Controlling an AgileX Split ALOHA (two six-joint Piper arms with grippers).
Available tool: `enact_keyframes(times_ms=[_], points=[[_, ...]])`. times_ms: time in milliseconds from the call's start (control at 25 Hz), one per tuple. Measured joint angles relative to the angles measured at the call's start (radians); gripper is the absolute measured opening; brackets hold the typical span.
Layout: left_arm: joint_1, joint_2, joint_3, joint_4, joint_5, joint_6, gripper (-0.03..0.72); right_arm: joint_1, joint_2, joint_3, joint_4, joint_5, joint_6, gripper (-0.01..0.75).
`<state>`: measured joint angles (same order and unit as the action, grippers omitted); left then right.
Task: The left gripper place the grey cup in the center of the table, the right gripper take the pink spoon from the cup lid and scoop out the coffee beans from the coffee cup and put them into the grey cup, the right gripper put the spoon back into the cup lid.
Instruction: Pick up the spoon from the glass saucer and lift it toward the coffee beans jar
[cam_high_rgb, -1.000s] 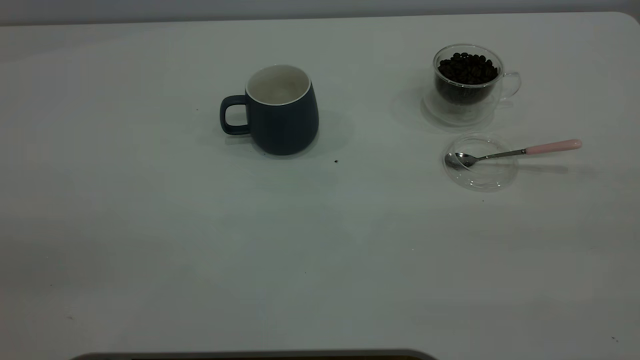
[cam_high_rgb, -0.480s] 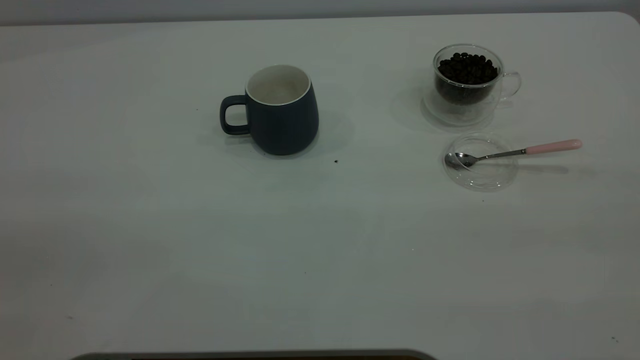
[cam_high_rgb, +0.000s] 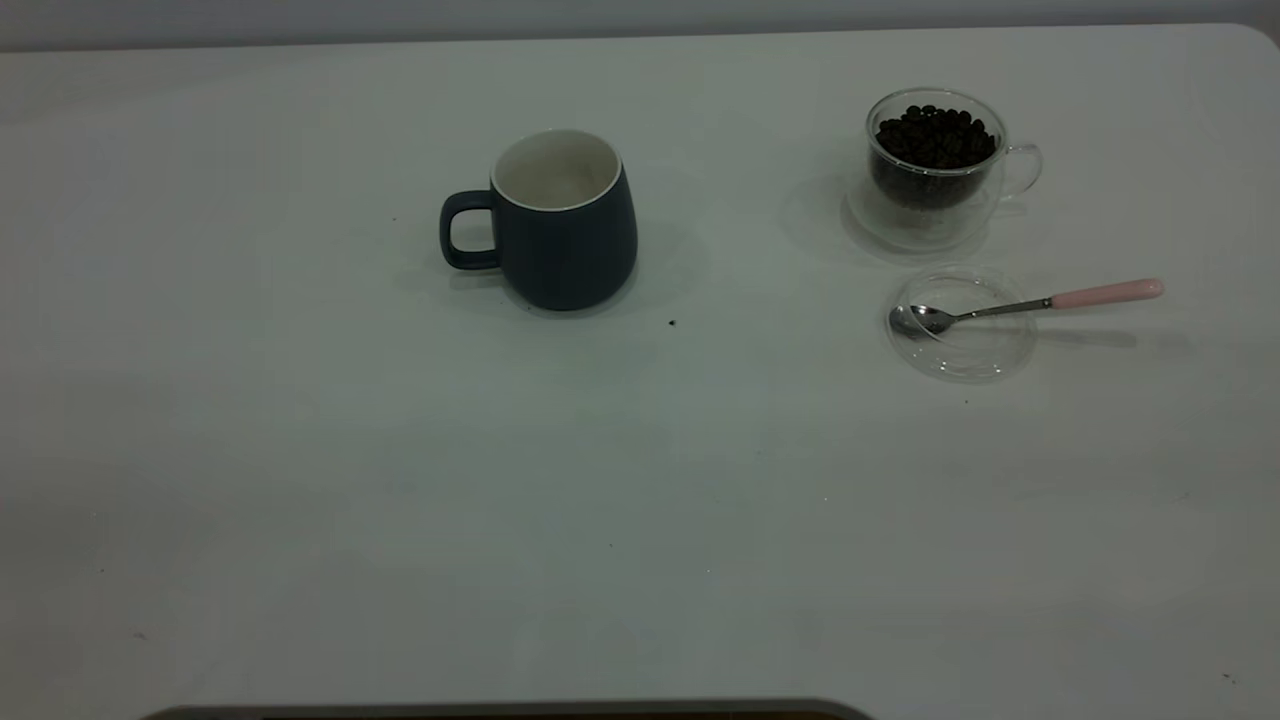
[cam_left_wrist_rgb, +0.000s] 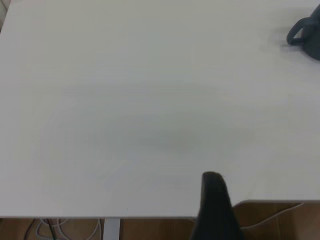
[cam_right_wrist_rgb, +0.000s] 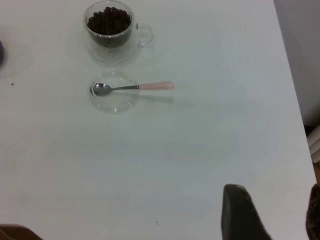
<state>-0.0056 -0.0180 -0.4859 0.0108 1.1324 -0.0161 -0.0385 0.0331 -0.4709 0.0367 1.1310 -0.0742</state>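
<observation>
Glass cup (cam_high_rgb: 935, 160) of beans (cam_high_rgb: 936, 135) sits at 2 o'clock on the desk (cam_high_rgb: 300, 480); its lid (cam_high_rgb: 960, 325) cradles the spoon (cam_high_rgb: 1030, 303), handle overhanging for grasping. Mug (cam_high_rgb: 565, 220) stands near centre. Right pincer (cam_right_wrist_rgb: 272, 212) open; left pincer (cam_left_wrist_rgb: 215, 205) open too.

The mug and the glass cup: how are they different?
The mug is opaque dark blue-grey with a white inside; the glass cup is clear. The mug looks empty; the glass cup holds coffee beans. The mug is larger, its handle pointing left, the glass cup's right. Both stand upright on the table.
</observation>
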Motion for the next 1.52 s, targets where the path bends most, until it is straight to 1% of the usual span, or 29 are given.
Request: enact_keyframes(times_ms=[1280,1520], points=[[0.001,0.0,0.0,0.003,0.001,-0.027,0.585,0.0,0.0,0.0,0.001,0.0,0.0,0.357],[0.001,0.0,0.0,0.003,0.001,-0.027,0.585,0.0,0.007,-0.001,0.045,-0.004,0.0,0.357]])
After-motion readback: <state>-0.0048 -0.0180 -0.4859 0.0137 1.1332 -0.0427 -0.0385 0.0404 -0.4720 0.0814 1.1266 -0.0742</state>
